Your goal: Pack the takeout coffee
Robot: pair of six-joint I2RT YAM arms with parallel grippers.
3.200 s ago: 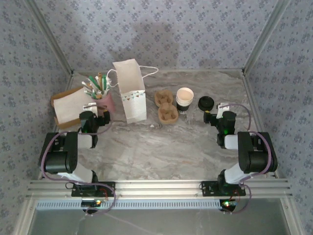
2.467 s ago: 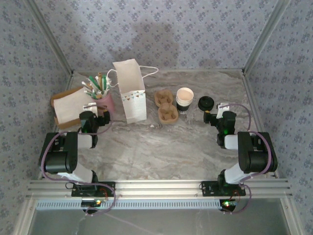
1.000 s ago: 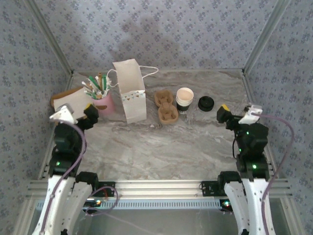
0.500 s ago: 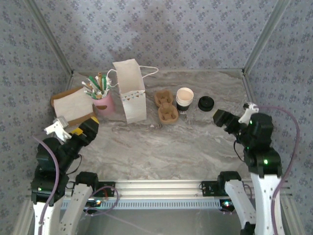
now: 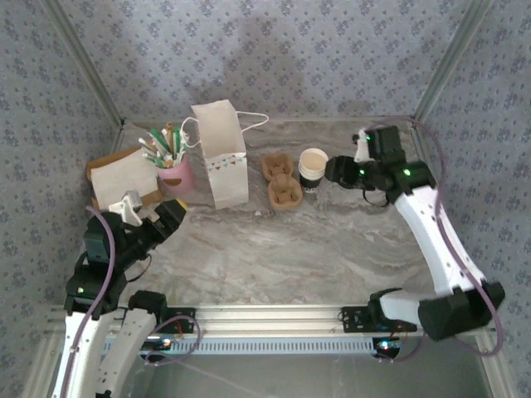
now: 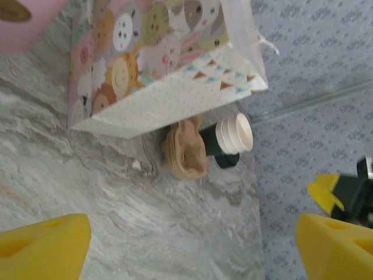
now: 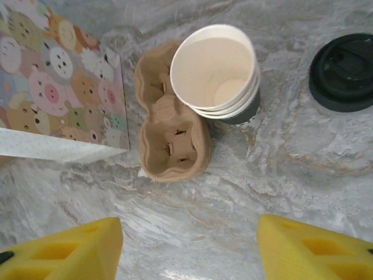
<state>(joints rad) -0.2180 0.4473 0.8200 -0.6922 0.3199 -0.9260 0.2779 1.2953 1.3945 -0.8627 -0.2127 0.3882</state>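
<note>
Fingers of my right gripper [image 7: 189, 251] stand apart, holding nothing. Just ahead of them the takeout coffee [image 7: 213, 64] stands lidless beside the carrier [image 7: 172, 140], its lid [image 7: 344, 73] off to the right. An off-centre pinch on that thin rim could crush or tip it.

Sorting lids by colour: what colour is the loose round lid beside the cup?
Black; the lid shows best in the right wrist view.
</note>
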